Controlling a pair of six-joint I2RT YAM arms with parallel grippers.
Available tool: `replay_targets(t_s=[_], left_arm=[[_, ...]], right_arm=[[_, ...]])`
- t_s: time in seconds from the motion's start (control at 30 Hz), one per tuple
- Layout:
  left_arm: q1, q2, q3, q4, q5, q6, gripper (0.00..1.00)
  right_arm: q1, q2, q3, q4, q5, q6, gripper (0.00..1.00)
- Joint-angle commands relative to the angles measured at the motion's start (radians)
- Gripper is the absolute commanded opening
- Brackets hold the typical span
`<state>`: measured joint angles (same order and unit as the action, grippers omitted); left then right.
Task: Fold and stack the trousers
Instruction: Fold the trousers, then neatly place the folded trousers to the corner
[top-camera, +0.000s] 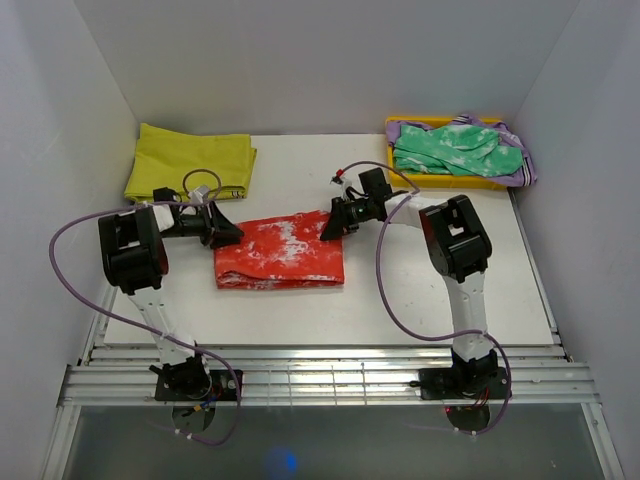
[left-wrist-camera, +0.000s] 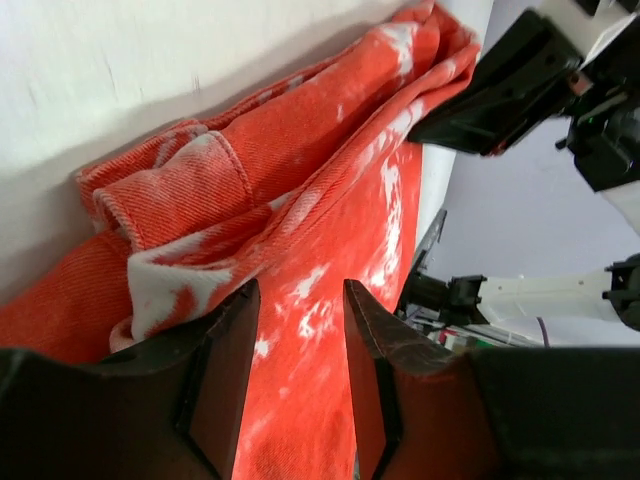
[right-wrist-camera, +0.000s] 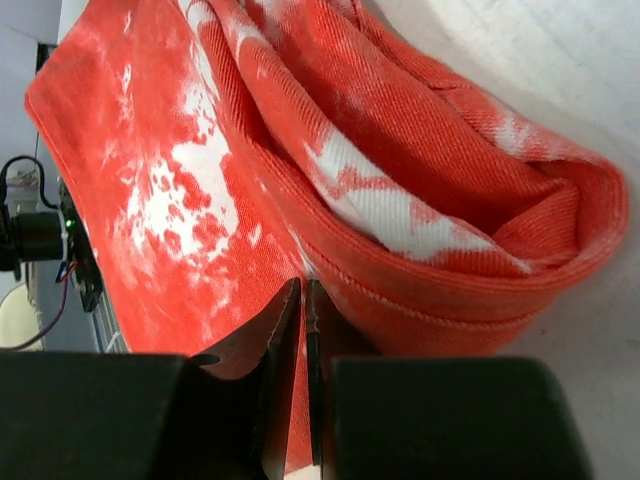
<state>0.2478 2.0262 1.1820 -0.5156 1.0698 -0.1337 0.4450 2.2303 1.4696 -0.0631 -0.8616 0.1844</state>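
The trousers (top-camera: 280, 252), red-orange with white blotches, lie folded into a rough rectangle in the middle of the table. My left gripper (top-camera: 232, 232) is at their far left corner; in the left wrist view it (left-wrist-camera: 300, 300) is open, its jaws apart just over the trousers (left-wrist-camera: 330, 200). My right gripper (top-camera: 328, 230) is at their far right corner; in the right wrist view it (right-wrist-camera: 303, 290) is shut, its tips against the trousers (right-wrist-camera: 180, 180) beside a thick rolled fold. No fabric shows between its jaws.
A plain yellow cloth (top-camera: 190, 162) lies folded at the far left. A yellow tray (top-camera: 440, 183) at the far right holds a green white-mottled garment (top-camera: 455, 150) over purple fabric (top-camera: 527, 165). White walls close in three sides.
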Motion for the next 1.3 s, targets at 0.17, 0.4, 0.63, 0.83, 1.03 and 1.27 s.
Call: replay_targets(t_s=[0.17, 0.4, 0.63, 0.83, 1.03, 1.27], left_arm=[[0.019, -0.043, 0.304, -0.158, 0.008, 0.197, 0.56], [0.019, -0.24, 0.139, -0.435, 0.107, 0.397, 0.52], [0.079, -0.216, -0.074, -0.428, 0.024, 0.471, 0.46], [0.16, -0.101, -0.104, -0.336, -0.043, 0.402, 0.41], [0.16, -0.207, 0.013, -0.451, 0.004, 0.57, 0.52], [0.169, -0.661, -0.034, -0.239, -0.209, 0.527, 0.98]], right_arm=[[-0.034, -0.232, -0.163, 0.097, 0.084, 0.072, 0.12], [0.007, -0.374, -0.224, 0.091, -0.042, 0.132, 0.13], [0.112, -0.307, -0.272, 0.097, -0.067, 0.116, 0.13], [0.11, -0.166, -0.229, -0.072, 0.054, -0.04, 0.11], [0.081, -0.236, -0.177, -0.214, 0.128, -0.218, 0.1], [0.17, -0.437, -0.002, -0.349, 0.346, -0.488, 0.58]])
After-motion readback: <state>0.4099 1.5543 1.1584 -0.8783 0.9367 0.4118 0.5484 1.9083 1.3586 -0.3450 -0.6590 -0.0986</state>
